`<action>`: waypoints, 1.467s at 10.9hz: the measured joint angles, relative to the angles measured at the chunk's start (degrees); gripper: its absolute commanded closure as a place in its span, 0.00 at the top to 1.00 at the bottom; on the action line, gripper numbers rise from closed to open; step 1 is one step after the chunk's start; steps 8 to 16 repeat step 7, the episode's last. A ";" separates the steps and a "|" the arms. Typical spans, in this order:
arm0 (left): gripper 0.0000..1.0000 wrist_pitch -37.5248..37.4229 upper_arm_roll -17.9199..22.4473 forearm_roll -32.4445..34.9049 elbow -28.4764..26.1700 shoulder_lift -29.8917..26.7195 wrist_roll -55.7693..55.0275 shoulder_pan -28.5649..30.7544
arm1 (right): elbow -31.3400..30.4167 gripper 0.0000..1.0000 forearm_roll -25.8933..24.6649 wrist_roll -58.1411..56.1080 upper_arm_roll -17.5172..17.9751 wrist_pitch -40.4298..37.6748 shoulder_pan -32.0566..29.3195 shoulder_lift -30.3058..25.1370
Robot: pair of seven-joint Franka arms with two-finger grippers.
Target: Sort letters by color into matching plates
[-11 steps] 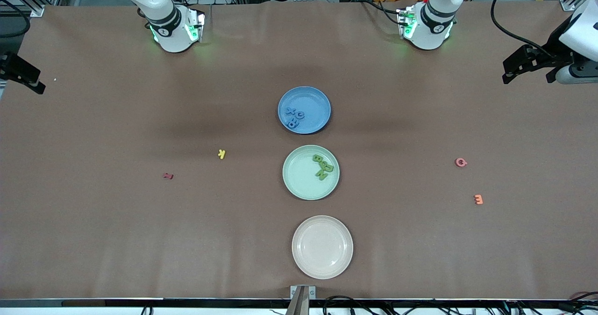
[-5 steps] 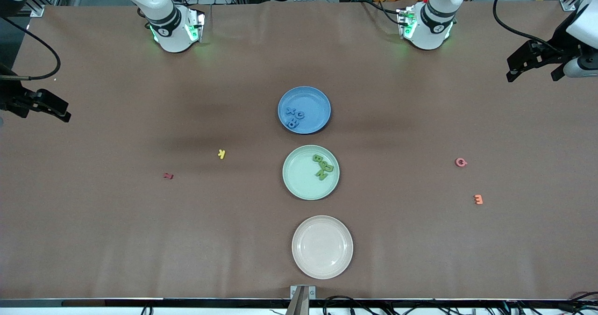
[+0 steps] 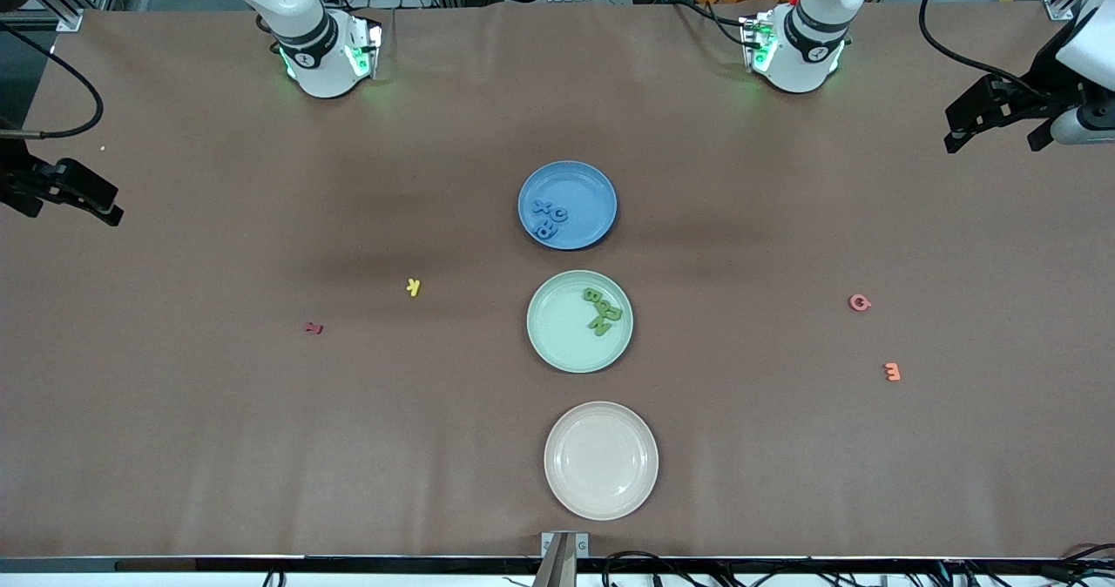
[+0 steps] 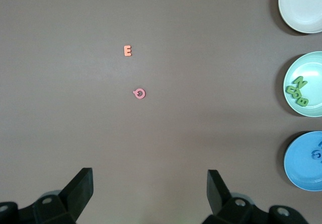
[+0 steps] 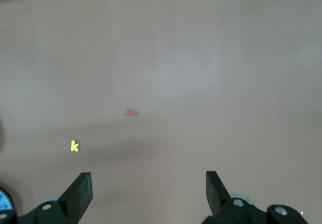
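While both arms hang raised at the counter's two ends, each pincer is released and grasps nothing: left pincer [image 3: 993,121] over the bare counter [image 3: 218,448] at the left arm's end, right pincer [image 3: 74,191] over the right arm's end, fingers spread wide in both wrist views. Blue plate [image 3: 592,188] sits mid-counter, farthest from the front camera, with the blue letters [image 3: 550,219] bunched in it toward the right arm's side. Mint green plate [image 3: 557,334] just nearer, green letters [image 3: 603,311] piled in it toward the left arm's side. Cream-beige plate [image 3: 601,460] nearest the camera, nothing in it. Loose on the counter: yellow K [image 3: 414,287] and dark red letter [image 3: 314,328] toward the right arm's end; pink letter [image 3: 860,303] and orange E [image 3: 891,371] toward the left arm's end, well apart from the plates.
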 measured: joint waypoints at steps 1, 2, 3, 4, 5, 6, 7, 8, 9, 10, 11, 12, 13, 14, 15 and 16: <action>1.00 0.00 0.00 0.00 0.00 0.00 0.00 0.00 | 0.27 1.00 0.00 0.07 0.04 -0.41 0.00 0.00; 1.00 0.01 0.00 0.00 0.00 0.00 0.00 0.00 | 0.31 1.00 0.01 0.21 0.09 -0.55 0.00 0.00; 1.00 0.02 0.00 0.00 0.00 -0.01 0.00 0.00 | 0.32 1.00 0.03 0.31 0.14 -0.59 0.00 0.00; 1.00 0.02 0.00 0.00 0.00 -0.06 0.00 0.00 | 0.32 1.00 0.03 0.37 0.17 -0.59 0.00 0.01; 1.00 0.02 0.00 0.00 0.00 -0.18 0.00 0.00 | 0.32 1.00 0.03 0.41 0.18 -0.59 0.00 0.01; 1.00 0.02 0.00 0.00 0.00 -0.31 0.00 0.00 | 0.32 1.00 0.03 0.43 0.18 -0.59 0.00 0.01; 1.00 0.02 0.00 0.00 0.00 -0.41 0.00 0.00 | 0.32 1.00 0.03 0.46 0.18 -0.59 0.00 0.01; 1.00 0.02 0.00 0.00 0.00 -0.41 0.00 0.00 | 0.32 1.00 0.03 0.46 0.18 -0.59 0.00 0.01; 1.00 0.02 0.00 0.00 0.00 -0.41 0.00 0.00 | 0.32 1.00 0.03 0.46 0.18 -0.59 0.00 0.01; 1.00 0.02 0.00 0.00 0.00 -0.41 0.00 0.00 | 0.32 1.00 0.03 0.46 0.18 -0.59 0.00 0.01; 1.00 0.02 0.00 0.00 0.00 -0.41 0.00 0.00 | 0.32 1.00 0.03 0.46 0.18 -0.59 0.00 0.01; 1.00 0.02 0.00 0.00 0.00 -0.41 0.00 0.00 | 0.32 1.00 0.03 0.46 0.18 -0.59 0.00 0.01; 1.00 0.02 0.00 0.00 0.00 -0.41 0.00 0.00 | 0.32 1.00 0.03 0.46 0.18 -0.59 0.00 0.01; 1.00 0.02 0.00 0.00 0.00 -0.41 0.00 0.00 | 0.32 1.00 0.03 0.46 0.18 -0.59 0.00 0.01; 1.00 0.02 0.00 0.00 0.00 -0.41 0.00 0.00 | 0.32 1.00 0.03 0.46 0.18 -0.59 0.00 0.01; 1.00 0.02 0.00 0.00 0.00 -0.41 0.00 0.00 | 0.32 1.00 0.03 0.46 0.18 -0.59 0.00 0.01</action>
